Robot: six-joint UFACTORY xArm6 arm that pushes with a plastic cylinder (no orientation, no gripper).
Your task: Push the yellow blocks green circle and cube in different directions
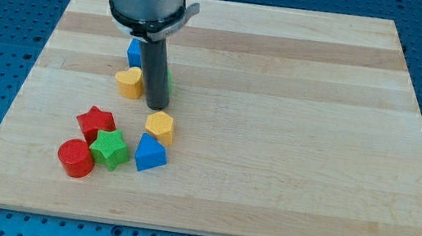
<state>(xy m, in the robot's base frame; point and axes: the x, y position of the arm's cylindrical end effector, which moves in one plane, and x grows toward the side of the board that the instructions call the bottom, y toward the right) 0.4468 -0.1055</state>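
There is no hand on this arm, only a straight dark rod, so nothing can open, close or grip; my tip (156, 108) rests on the wooden table (292, 129) toward the view's left.

The tip sits just above a yellow hexagonal block (160, 127), touching it or nearly so, and just to the right of a yellow heart-shaped block (129, 82).

A sliver of green (168, 81), probably the green circle, shows behind the rod, mostly hidden. A blue block (134, 52), likely the cube, stands above the heart, partly covered by the arm.

The tip seems placed in the gap between these blocks to drive them apart.

Lower left lies a separate cluster: a red star (95, 122), green star (110, 149), red cylinder (76, 158) and blue triangular block (150, 153).
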